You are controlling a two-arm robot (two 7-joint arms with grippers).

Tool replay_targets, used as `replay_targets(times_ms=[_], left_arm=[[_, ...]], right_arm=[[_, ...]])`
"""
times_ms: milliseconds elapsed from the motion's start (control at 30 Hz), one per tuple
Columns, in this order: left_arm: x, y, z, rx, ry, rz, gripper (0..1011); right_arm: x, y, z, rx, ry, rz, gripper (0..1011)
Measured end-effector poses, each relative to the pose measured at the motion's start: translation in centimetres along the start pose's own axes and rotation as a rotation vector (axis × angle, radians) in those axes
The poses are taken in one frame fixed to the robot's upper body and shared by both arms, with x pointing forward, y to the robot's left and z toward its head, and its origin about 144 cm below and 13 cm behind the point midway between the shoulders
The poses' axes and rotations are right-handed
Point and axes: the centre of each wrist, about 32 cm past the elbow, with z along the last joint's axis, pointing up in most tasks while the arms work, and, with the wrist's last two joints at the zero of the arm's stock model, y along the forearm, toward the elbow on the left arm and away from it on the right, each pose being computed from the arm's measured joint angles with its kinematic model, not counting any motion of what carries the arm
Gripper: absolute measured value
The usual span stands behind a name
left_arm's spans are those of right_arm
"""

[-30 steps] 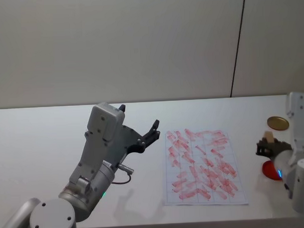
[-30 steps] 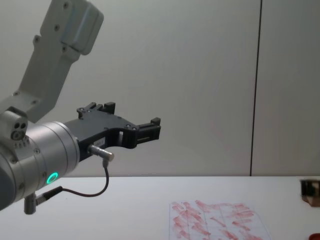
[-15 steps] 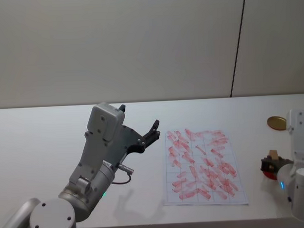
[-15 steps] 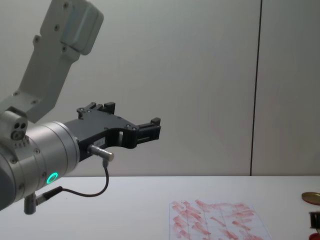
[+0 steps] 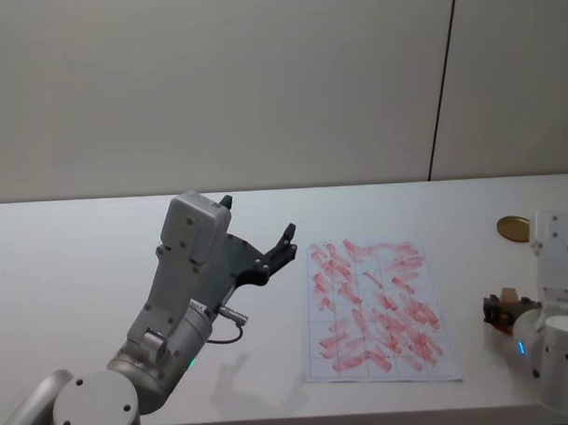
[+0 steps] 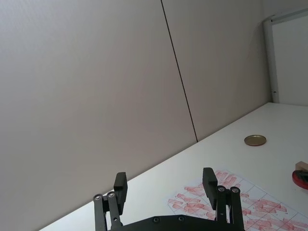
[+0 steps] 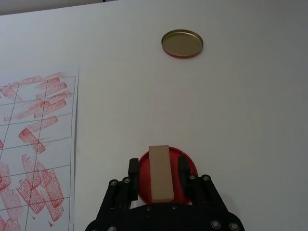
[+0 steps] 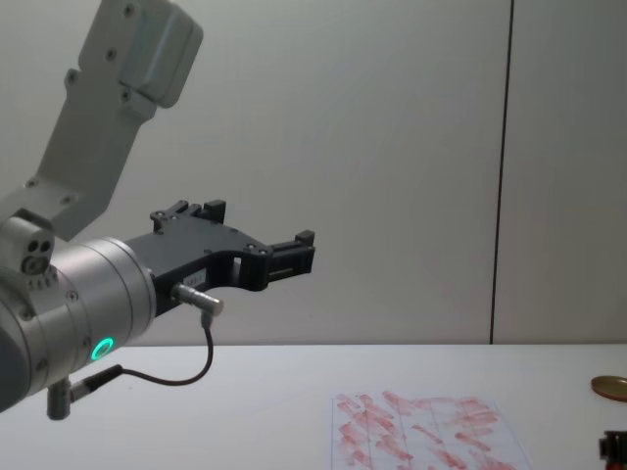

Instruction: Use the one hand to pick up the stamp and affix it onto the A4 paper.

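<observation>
Right gripper (image 7: 159, 175), open around the stamp (image 7: 160, 173), now lower over red ink pad (image 7: 187, 166); left gripper (image 6: 165, 185) unchanged, spread.

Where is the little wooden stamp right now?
The stamp sits between the right gripper's fingers over the red ink pad, right of the A4 paper.

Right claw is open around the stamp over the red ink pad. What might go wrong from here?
1. The right claw is open around the stamp on the red ink pad, so a nudge from its fingers may tilt or slip it.
2. The paper is already crowded with red marks, so a new print may land on an old one.
3. The paper lies loose on the table and may shift or lift with the stamp.
</observation>
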Motion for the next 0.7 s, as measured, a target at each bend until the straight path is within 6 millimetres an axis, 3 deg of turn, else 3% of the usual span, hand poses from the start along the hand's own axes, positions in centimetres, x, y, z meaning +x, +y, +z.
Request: replay_targets(times_ms=[200,600,700], left_arm=[[0.0,0.0,0.0,0.000,0.000,0.000,993],[0.0,0.0,0.0,0.000,0.000,0.000,993],[0.0,0.0,0.0,0.000,0.000,0.000,993]], right_arm=[[-0.1,0.0,0.2,0.020,-0.001,0.002,652],[-0.1,-1.9,1.4,0.133,-0.008,0.020,976],[0.0,-2.6,1.6,0.170,-0.013,0.029,1001]])
